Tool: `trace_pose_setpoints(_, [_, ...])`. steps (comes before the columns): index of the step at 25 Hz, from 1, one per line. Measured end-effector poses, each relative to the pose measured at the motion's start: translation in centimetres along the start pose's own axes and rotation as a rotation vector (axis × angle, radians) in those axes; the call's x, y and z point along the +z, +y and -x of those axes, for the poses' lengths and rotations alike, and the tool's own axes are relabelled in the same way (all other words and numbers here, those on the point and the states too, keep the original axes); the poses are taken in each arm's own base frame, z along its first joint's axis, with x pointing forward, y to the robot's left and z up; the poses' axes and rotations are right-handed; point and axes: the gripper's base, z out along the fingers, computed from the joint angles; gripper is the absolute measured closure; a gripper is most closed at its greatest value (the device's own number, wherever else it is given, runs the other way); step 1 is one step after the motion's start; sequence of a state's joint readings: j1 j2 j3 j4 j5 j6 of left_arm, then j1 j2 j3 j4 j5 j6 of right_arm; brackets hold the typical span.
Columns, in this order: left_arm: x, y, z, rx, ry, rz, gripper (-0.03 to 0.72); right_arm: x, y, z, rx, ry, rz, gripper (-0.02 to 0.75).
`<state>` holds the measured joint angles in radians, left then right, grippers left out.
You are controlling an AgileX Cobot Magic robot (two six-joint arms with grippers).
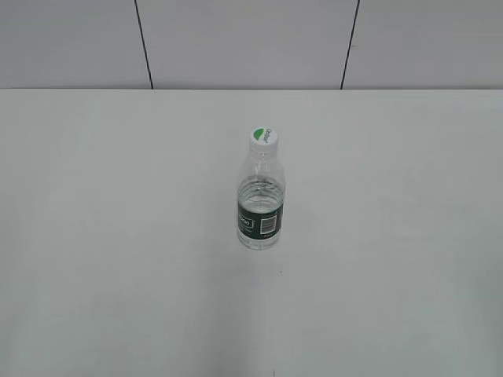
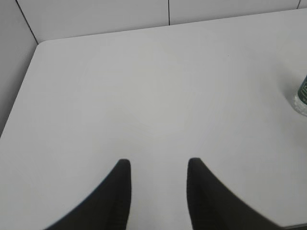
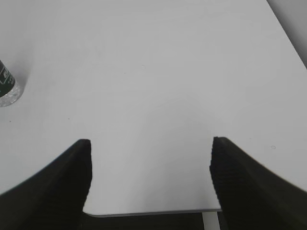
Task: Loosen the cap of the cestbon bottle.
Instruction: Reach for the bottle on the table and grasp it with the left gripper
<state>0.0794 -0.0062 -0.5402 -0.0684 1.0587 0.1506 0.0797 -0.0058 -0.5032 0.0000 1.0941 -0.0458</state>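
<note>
The cestbon bottle stands upright in the middle of the white table, clear with a dark green label and barcode. Its white cap with a green half-circle is on top. Neither gripper shows in the exterior view. In the left wrist view my left gripper is open and empty, with the bottle's base at the far right edge. In the right wrist view my right gripper is open wide and empty, with the bottle's base at the far left edge. The cap is hidden in both wrist views.
The white table meets a grey panelled wall at the back. The table's near edge shows under my right gripper. The table's left back corner shows in the left wrist view.
</note>
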Motion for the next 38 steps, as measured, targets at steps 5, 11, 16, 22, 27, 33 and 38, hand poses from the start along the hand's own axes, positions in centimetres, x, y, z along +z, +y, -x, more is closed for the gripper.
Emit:
trace_pose_setpoints(5, [0.0,0.0,0.0,0.0,0.0,0.0,0.451,0.0,0.0,0.0,0.0,0.0,0.0,0.148])
trace_pose_setpoints(11, [0.0,0.0,0.0,0.0,0.0,0.0,0.449,0.0,0.08,0.0,0.005,0.0,0.009,0.148])
trace_pose_setpoints(16, [0.0,0.0,0.0,0.0,0.0,0.0,0.447,0.0,0.0,0.0,0.0,0.0,0.0,0.148])
trace_pose_setpoints(22, [0.0,0.0,0.0,0.0,0.0,0.0,0.447,0.0,0.0,0.0,0.0,0.0,0.0,0.148])
trace_pose_setpoints(27, [0.0,0.0,0.0,0.0,0.0,0.0,0.447,0.0,0.0,0.0,0.0,0.0,0.0,0.148])
trace_pose_setpoints(33, [0.0,0.0,0.0,0.0,0.0,0.0,0.383,0.0,0.0,0.0,0.0,0.0,0.0,0.148])
trace_pose_setpoints(38, [0.0,0.0,0.0,0.0,0.0,0.0,0.187,0.0,0.07,0.0,0.004,0.0,0.008,0.148])
